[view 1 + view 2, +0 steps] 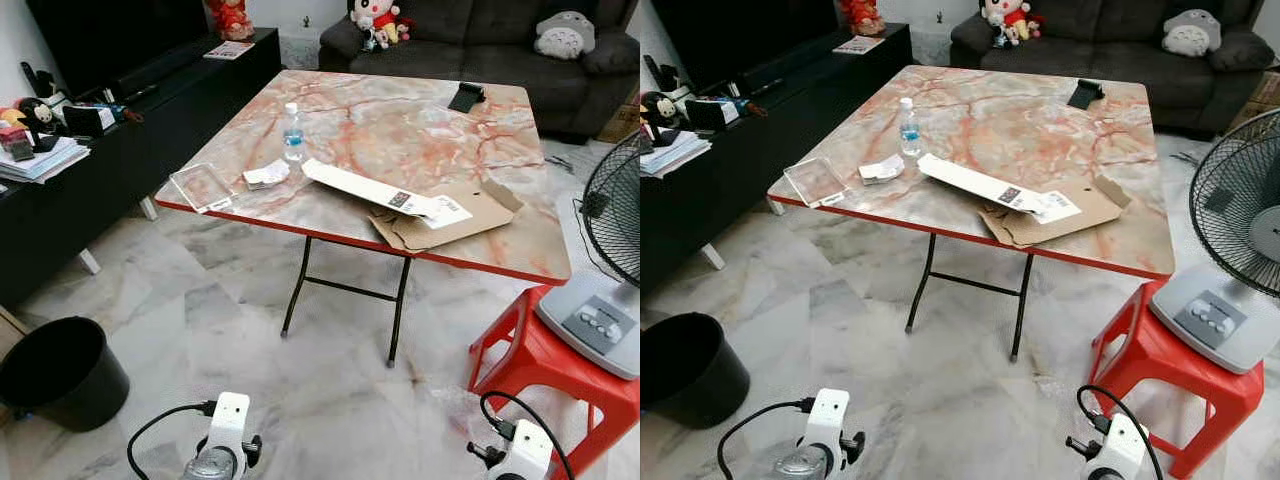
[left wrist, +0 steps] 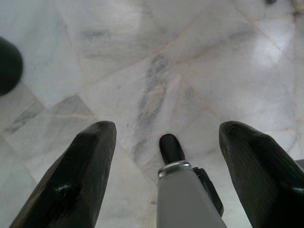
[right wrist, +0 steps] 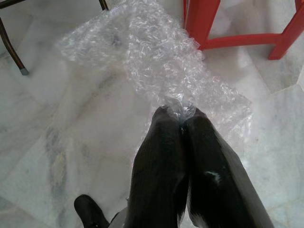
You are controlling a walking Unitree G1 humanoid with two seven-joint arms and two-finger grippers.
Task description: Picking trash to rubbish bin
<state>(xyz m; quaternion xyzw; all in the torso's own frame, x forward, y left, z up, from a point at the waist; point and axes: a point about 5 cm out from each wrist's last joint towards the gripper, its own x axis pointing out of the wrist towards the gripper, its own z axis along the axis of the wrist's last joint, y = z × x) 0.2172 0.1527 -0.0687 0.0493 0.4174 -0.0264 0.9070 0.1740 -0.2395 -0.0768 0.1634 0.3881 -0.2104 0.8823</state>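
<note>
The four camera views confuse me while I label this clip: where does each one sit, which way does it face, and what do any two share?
Left eye view: on the head, looking forward and down at the marble table and black bin; both wrists show at the bottom.
Right eye view: the same scene, shifted slightly.
Left wrist view: along the open left gripper at the floor.
Right wrist view: along the right gripper, shut on bubble wrap, beside the red stool.
Shared: the red stool appears in the eye views and the right wrist view.
</note>
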